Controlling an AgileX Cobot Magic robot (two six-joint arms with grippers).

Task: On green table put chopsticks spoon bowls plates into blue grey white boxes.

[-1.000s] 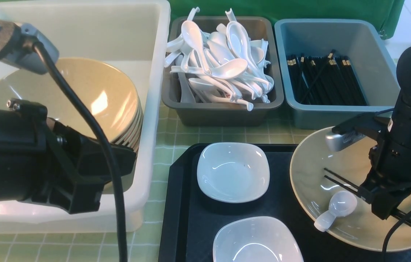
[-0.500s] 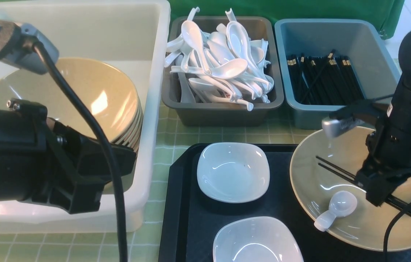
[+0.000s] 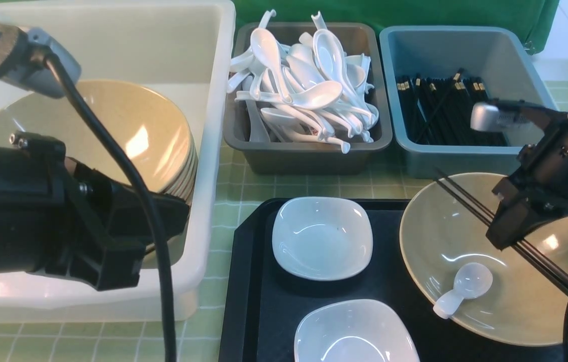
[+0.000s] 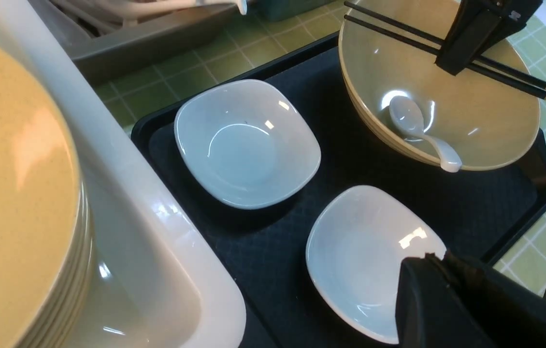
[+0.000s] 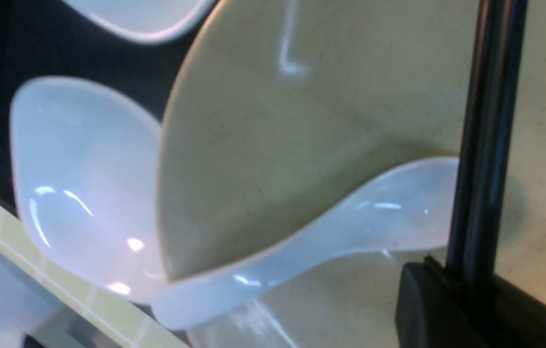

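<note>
Front view: the chopsticks (image 3: 465, 195) are being lifted but are still over the bowl (image 3: 435, 236), not yet at the blue box (image 3: 457, 31) (dropping them in is judged to come next). They are clamped crosswise in the right fingers (image 3: 507, 229).

Left wrist view: the left fingers (image 4: 427, 290) are pressed together, empty.

Right wrist view: the spoon (image 5: 350, 227) is left lying below the chopsticks.
</note>
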